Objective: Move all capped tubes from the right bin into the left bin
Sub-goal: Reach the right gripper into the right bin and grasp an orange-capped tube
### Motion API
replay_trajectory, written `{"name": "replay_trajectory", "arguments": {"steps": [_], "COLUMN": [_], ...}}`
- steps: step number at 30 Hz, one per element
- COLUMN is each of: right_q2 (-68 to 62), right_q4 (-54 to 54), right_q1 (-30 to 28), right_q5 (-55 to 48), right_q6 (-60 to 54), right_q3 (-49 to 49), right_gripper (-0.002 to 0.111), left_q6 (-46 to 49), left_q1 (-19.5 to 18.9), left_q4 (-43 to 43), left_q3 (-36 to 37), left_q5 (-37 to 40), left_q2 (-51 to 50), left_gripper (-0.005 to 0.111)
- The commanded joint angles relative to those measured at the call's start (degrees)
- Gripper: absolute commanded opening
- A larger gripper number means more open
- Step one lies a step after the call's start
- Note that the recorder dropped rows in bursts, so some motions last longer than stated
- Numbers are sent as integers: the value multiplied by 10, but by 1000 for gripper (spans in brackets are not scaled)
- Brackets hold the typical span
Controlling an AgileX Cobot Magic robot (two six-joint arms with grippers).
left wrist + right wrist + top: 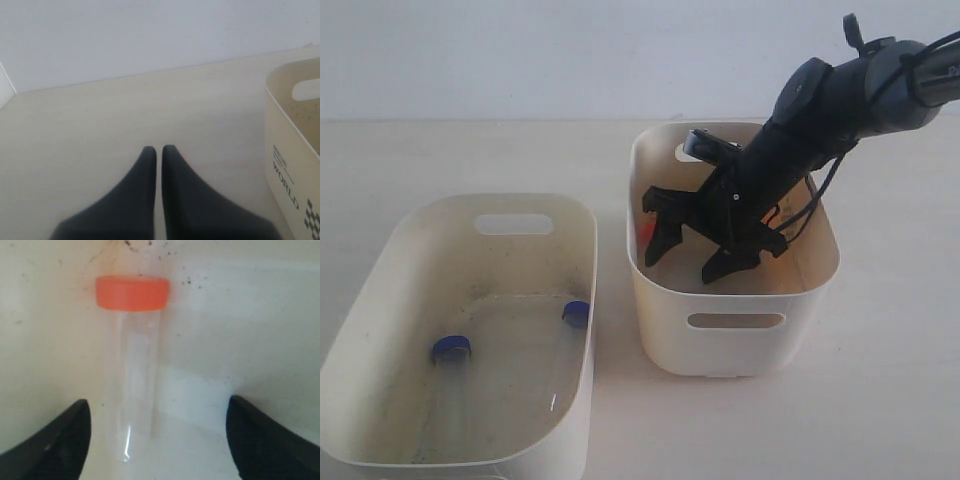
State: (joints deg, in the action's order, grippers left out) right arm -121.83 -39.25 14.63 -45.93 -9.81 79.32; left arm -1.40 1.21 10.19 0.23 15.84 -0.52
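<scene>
The right bin point(818, 285) holds my right gripper point(688, 262), which is open and lowered inside it. In the right wrist view a clear tube with an orange-red cap point(132, 365) lies on the bin floor between the spread fingers point(67, 432), nearer one finger and untouched. The exterior view shows an orange cap point(645, 230) by the bin's left wall and another orange spot point(776, 246) behind the gripper. Two blue-capped tubes point(451, 348) point(576, 312) lie in the left bin point(380, 260). My left gripper point(156, 148) is shut and empty over bare table.
The two bins stand side by side on a pale wooden table point(900, 380), with a narrow gap between them. A cream tub wall printed WORLD point(292, 170) shows beside my left gripper. A white wall rises behind the table.
</scene>
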Motion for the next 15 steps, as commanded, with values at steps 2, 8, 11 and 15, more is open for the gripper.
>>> {"name": "replay_trajectory", "arguments": {"steps": [2,8,11,15], "right_q2": [-1,-1,-1,-2], "right_q4": [10,10,13,27], "right_q1": [0,14,25,26], "right_q5": [3,8,19,27], "right_q6": [-3,-3,-1,4], "right_q3": [0,0,0,0], "right_gripper": [66,66,68,79], "left_q6": [-7,-7,-7,-7], "left_q1": [-1,-1,-1,-1], "left_q4": [-1,-1,-1,-1], "left_q3": [-2,-2,-2,-2], "left_q5": [-9,-9,-9,-9], "left_q2": [0,0,0,0], "left_gripper": [4,4,4,4]}}
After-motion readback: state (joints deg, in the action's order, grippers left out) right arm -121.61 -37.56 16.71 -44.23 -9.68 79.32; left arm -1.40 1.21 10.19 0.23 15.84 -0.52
